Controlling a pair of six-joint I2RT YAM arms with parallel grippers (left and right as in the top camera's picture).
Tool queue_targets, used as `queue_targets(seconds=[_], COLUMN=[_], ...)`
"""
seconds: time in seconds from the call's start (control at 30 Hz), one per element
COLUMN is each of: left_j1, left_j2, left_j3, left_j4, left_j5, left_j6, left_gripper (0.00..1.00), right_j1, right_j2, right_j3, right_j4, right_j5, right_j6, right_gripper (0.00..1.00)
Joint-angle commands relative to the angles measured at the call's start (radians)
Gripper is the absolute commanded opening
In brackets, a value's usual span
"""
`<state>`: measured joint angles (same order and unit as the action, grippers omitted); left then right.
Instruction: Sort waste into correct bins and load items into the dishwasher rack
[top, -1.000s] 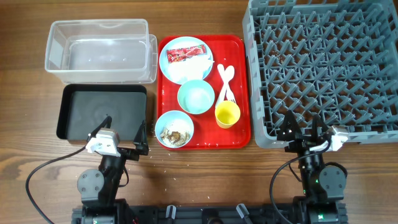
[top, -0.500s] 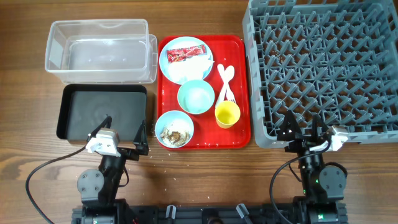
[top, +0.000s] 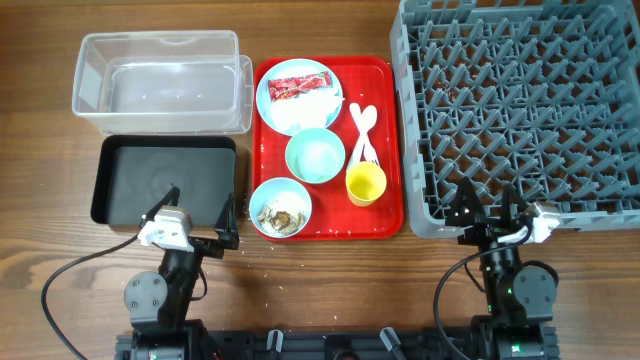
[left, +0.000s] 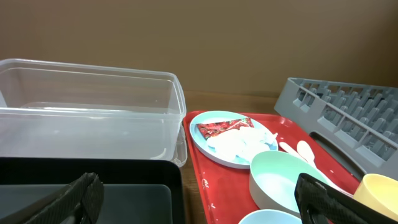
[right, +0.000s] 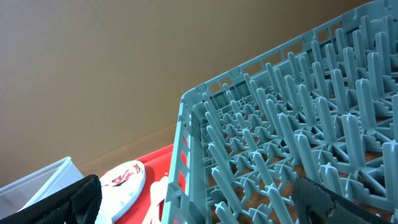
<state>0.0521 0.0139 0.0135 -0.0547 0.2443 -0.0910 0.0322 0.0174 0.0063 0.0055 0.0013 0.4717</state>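
Observation:
On the red tray (top: 385, 215) a light blue plate (top: 272, 108) holds the red wrapper (top: 298, 89) and white napkin (top: 312, 108). Below it stand a pale green bowl (top: 315, 156), a light blue bowl (top: 280, 208) with rice scraps (top: 280, 214), a yellow cup (top: 366, 184), and the white fork and spoon (top: 362, 130). The clear box (top: 160, 82) and black tray (top: 165, 180) lie left, the grey rack (top: 520, 110) right. My left gripper (top: 197, 215) is open at the black tray's front edge. My right gripper (top: 487, 203) is open at the rack's front edge. Both are empty.
Small rice grains (top: 262, 262) lie on the wooden table in front of the red tray. In the left wrist view the clear box (left: 87, 112), plate (left: 231, 138) and green bowl (left: 286, 182) show ahead; the right wrist view shows the rack wall (right: 189, 155).

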Motion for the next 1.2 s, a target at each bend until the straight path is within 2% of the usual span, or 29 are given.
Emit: queue_targets(seconds=[0.0,0.9,1.1,1.13,1.17], left_j1=[-0.005,-0.005,-0.005,-0.005,-0.005], left_j2=[-0.007,-0.007,-0.007,-0.007,-0.007], left_j3=[-0.008,-0.008,-0.008,-0.008,-0.004], left_j4=[-0.001,0.006,0.069,0.105,0.137], left_j5=[-0.010,-0.009,0.033,0.035,0.036], left_j6=[-0.002,-0.003,-0.010,-0.042,-0.069], left_gripper=[1.00,1.00,1.00,1.00,1.00], right_j1=[0.004,0.004,0.004,0.004,0.004], right_j2=[-0.007,-0.007,-0.003,-0.003,-0.003], right_j3=[-0.001,-0.001,-0.001,-0.001,0.007], right_j4=[0.004,0.005,0.005,0.010,0.026], right_j5=[0.009,0.010,0.013,-0.018,-0.074], right_j6=[0.009,0.010,0.227,0.227,0.151], right_gripper=[1.00,1.00,1.00,1.00,1.00])
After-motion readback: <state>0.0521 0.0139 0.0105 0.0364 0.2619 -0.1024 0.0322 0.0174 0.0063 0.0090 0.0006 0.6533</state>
